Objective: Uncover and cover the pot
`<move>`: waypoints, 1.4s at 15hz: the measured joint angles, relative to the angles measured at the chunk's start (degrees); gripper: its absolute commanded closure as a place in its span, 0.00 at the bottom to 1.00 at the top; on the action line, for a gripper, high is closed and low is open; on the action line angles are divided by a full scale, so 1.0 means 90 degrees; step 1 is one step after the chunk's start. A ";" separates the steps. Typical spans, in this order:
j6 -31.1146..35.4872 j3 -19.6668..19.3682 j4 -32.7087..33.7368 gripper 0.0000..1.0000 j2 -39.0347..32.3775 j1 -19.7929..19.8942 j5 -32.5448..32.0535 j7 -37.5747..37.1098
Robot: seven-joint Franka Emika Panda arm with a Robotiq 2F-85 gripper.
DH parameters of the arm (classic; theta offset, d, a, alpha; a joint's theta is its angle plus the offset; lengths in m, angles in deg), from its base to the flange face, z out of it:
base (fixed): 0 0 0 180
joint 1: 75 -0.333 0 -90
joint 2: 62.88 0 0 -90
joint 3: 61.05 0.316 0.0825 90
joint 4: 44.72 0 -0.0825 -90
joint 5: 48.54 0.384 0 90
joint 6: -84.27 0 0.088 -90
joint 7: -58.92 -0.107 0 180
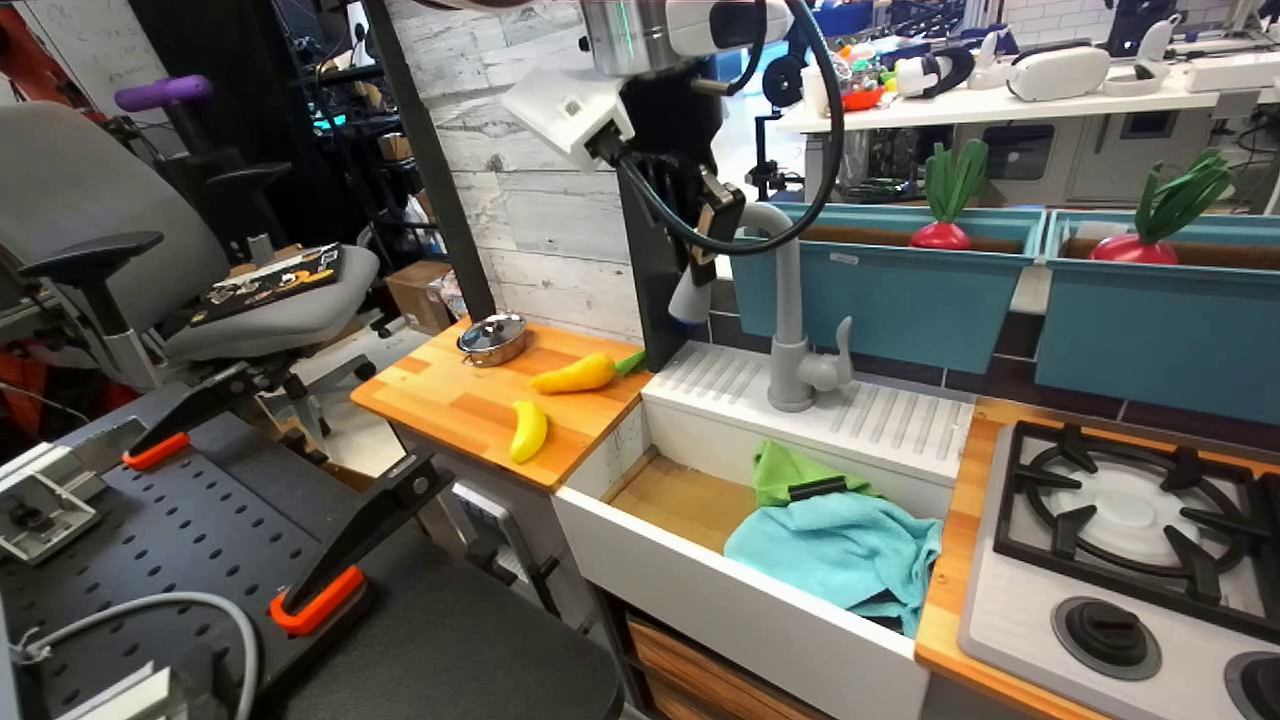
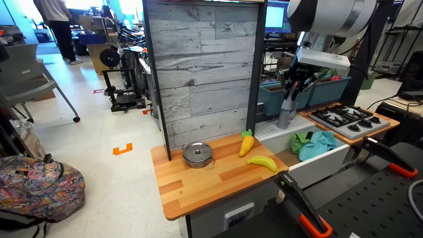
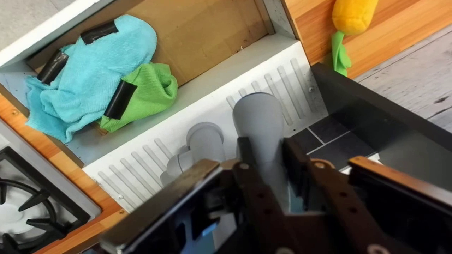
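The pot (image 1: 492,340) is a small squat silver metal pot with a silver lid seated on top. It stands toward the back of the wooden counter (image 2: 195,195) in both exterior views, and the wrist view does not take it in. Well away from it, over the sink's back ledge, my gripper (image 3: 265,148) has its fingers on both sides of the grey faucet's spray head (image 3: 257,109). The jaws look closed on that head, whose wide end points down below them. In an exterior view the gripper (image 2: 294,87) is partly blurred into the dark wrist.
A yellow banana (image 2: 262,163) and a yellow vegetable with a green stem (image 2: 247,145) lie right of the pot. The sink (image 1: 690,500) holds a blue cloth (image 1: 840,550) and a green cloth (image 1: 790,475). Blue planters (image 1: 870,300), a dark post (image 2: 257,66) and a stove (image 1: 1110,560) stand around.
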 measured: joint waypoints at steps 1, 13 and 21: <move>0.0048 0.0032 -0.0013 0.93 0.0000 0.0028 0.0005 0.0008; 0.0325 0.0240 -0.0051 0.93 -0.0018 0.0164 0.0010 0.0166; 0.0807 0.0625 -0.0035 0.83 -0.0066 0.0360 0.0109 0.0583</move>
